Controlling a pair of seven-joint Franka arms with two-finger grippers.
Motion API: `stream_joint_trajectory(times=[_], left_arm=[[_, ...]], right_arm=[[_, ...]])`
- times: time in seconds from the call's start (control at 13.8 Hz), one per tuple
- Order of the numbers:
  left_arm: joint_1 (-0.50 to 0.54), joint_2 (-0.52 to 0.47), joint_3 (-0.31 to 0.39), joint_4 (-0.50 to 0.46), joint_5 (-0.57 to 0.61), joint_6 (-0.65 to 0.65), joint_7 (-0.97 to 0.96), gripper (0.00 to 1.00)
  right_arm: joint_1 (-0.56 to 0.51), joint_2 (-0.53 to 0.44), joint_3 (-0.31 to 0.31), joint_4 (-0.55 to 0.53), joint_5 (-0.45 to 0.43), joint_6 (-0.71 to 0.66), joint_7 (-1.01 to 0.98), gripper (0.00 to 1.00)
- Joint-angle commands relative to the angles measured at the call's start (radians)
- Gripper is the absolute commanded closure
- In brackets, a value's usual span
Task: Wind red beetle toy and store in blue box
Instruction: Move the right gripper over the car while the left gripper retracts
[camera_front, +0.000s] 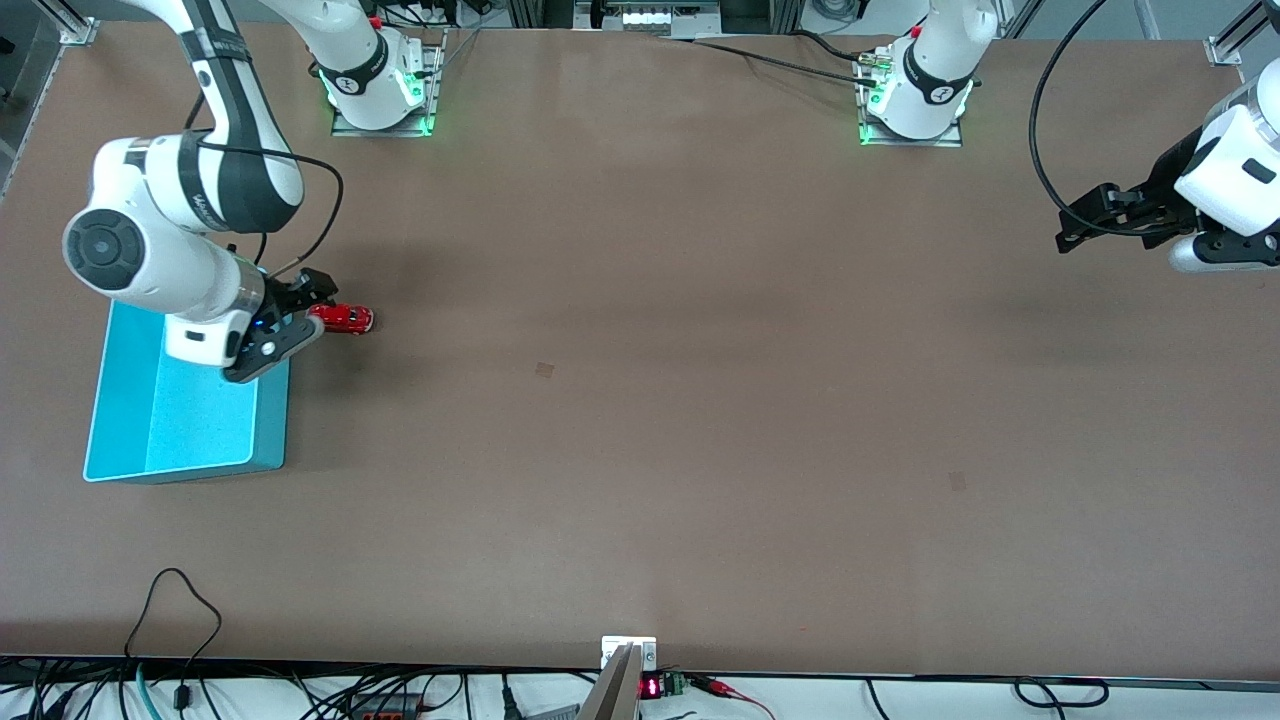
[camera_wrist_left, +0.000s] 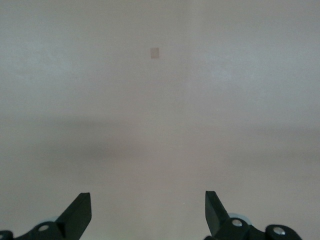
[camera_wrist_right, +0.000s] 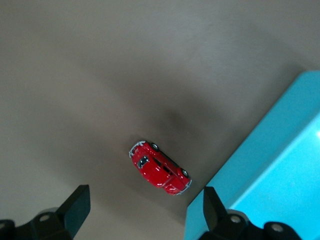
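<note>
While its jaws stand released and wide, the right gripper (camera_front: 300, 322) hangs well above the table (camera_front: 640, 400), at the corner of the blue box (camera_front: 180, 420) farthest from the front camera; nothing is held. Its arm descends from the base in a bent elbow, the wrist angled downward. In the right wrist view the red beetle toy (camera_wrist_right: 160, 167) lies on the bare table between and just ahead of the two fingers (camera_wrist_right: 75, 205), untouched, close beside the box wall (camera_wrist_right: 270, 160) but outside it. The left gripper (camera_front: 1085, 222), jaws likewise released and empty, waits aloft over the left arm's end of the table, its fingertips (camera_wrist_left: 80, 210) framing only bare tabletop.
</note>
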Motion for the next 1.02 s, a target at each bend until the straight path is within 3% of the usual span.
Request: stream_joint_trajectory(times=[0.0, 0.44, 0.94], left_arm=[[-0.001, 0.0, -0.024, 0.019, 0.02, -0.019, -0.011, 0.0], [0.005, -0.001, -0.026, 0.019, 0.02, -0.041, -0.011, 0.0], [0.003, -0.001, -0.026, 0.019, 0.018, -0.044, -0.011, 0.0]], right_arm=[[-0.027, -0.041, 0.0, -0.102, 0.019, 0.08, -0.234, 0.0], [-0.027, -0.062, 0.0, -0.25, 0.019, 0.194, -0.52, 0.0], [-0.035, -0.022, 0.0, -0.29, 0.021, 0.335, -0.759, 0.0]])
